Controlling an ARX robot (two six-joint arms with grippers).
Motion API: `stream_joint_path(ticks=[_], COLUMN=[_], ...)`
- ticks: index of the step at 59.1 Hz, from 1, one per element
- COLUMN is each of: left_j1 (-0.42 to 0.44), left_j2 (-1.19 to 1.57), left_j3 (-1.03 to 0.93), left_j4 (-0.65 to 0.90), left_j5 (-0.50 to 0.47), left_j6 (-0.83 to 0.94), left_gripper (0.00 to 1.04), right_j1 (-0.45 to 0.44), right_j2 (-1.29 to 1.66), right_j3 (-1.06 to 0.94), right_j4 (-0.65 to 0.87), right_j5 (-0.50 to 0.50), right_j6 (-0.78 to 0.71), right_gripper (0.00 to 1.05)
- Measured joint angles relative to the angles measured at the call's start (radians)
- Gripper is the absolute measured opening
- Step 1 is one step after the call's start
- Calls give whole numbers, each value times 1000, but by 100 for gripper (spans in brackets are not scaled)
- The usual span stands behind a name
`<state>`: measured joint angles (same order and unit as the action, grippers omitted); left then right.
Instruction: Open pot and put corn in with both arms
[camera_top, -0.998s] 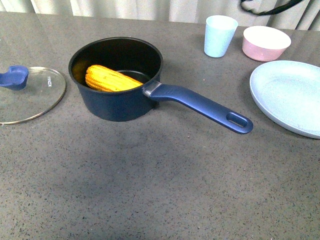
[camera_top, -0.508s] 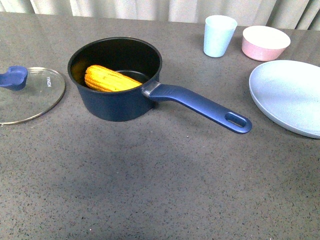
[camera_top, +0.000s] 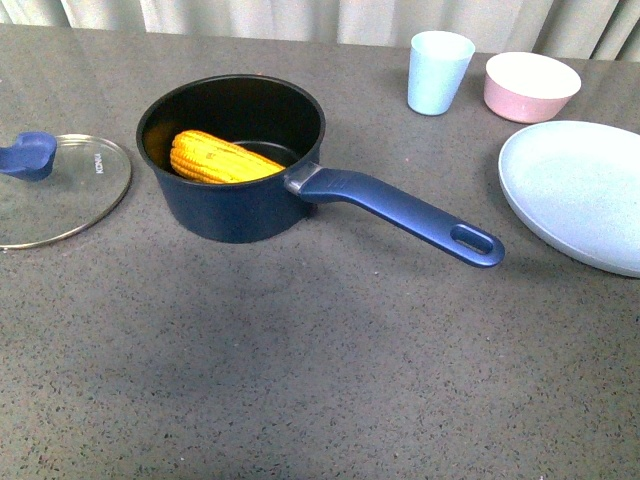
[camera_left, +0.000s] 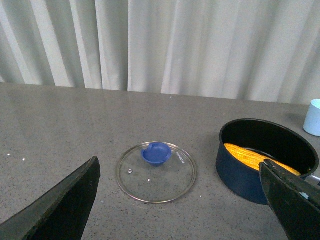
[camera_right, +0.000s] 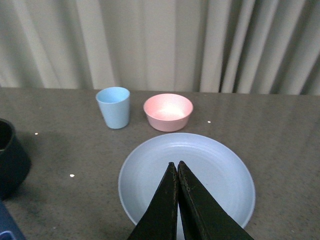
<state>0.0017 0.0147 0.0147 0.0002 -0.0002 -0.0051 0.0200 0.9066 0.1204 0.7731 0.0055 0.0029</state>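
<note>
At the far left the glass lid (camera_top: 55, 190) lies flat on the grey table (camera_top: 330, 370), blue knob up, well apart from the pot (camera_top: 232, 160). The left gripper (camera_left: 180, 200) hangs above the table with its 2 jaws spread wide and nothing between them; lid and pot both show in the gap. The pot stands open, handle running out to the right, and the corn (camera_top: 222, 158) lies inside it, leaning on the far-left wall — so both parts of the task look done.

Further right stand a pale blue cup (camera_top: 438, 72), a pink bowl (camera_top: 531, 86) and a pale blue plate (camera_top: 580, 190). The right gripper (camera_right: 177, 166) hangs over the plate, its 2 fingers pressed together, empty.

What is left, I judge, is a clean retreat: keep both arms high and clear of the long handle — a knock there could spin the pot and spill the cob.
</note>
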Motion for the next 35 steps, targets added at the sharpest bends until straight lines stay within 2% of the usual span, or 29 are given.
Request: stream_joint_path(ticks=[15, 21, 35], left_j1=[0, 0, 0], left_j2=[0, 0, 0], left_j3=[0, 0, 0], left_j4=[0, 0, 0], left_j5=[0, 0, 0], left_j6=[0, 0, 0], left_gripper=[96, 96, 96], right_j1=[-17, -18, -18], right_j2=[-156, -169, -318], right_j3=[-58, -95, -97], right_j4=[-98, -58, -196], right_j5=[-5, -6, -6], right_j6=[0, 0, 0], right_gripper=[2, 2, 2])
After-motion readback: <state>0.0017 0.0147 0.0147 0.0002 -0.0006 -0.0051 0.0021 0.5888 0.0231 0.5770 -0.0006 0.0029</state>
